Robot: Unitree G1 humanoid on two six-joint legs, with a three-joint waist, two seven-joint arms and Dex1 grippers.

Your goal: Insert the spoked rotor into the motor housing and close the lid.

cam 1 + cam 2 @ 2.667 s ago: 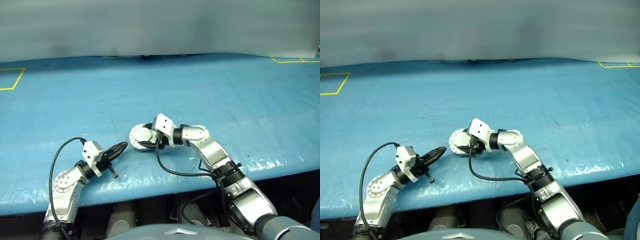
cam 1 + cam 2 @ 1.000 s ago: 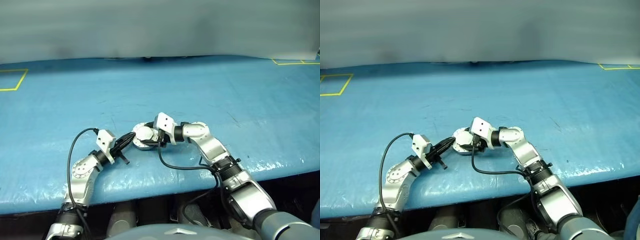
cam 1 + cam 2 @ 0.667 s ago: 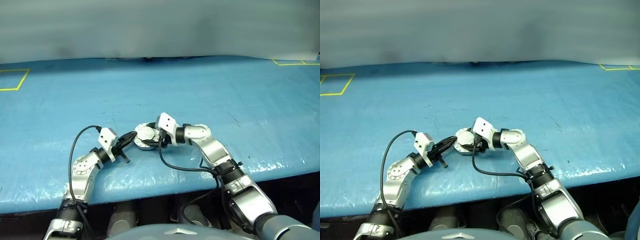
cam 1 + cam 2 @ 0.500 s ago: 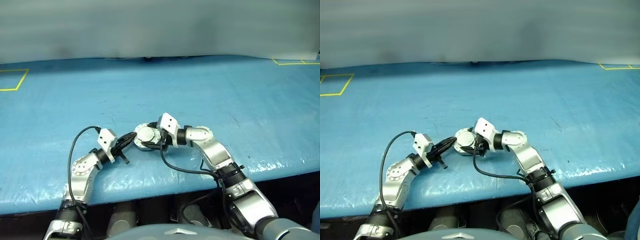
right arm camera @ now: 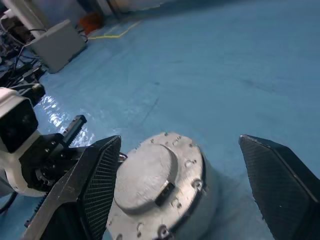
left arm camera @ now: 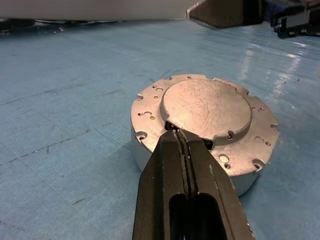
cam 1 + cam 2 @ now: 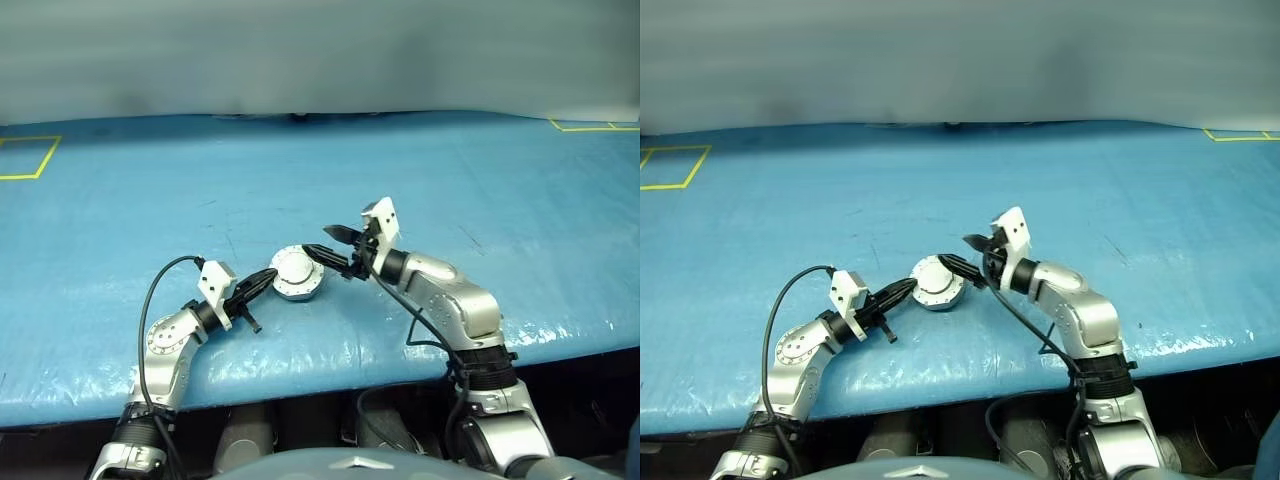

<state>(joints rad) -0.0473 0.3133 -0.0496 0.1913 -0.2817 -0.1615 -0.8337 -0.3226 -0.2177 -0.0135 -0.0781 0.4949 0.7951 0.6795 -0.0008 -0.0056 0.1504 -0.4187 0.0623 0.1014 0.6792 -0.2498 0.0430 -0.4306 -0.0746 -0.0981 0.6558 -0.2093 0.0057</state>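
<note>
A wide blue table (image 7: 500, 190) with a slightly wrinkled, glossy covering runs back to a pale grey wall; yellow tape outlines mark its far corners (image 7: 25, 157). Since half a second ago the right gripper (image 7: 335, 245) has drawn back off the motor housing (image 7: 298, 273) and rolled over, so its fingers now stand spread wide, empty, just beside the housing's right edge. The left gripper (image 7: 262, 283) has moved in, fingers pressed together with the tips against the lid's raised hub (image 6: 206, 108). The housing sits near the table's front edge between both grippers, closed: a grey puck with a flanged lid (image 6: 150, 107) dotted with small holes.
</note>
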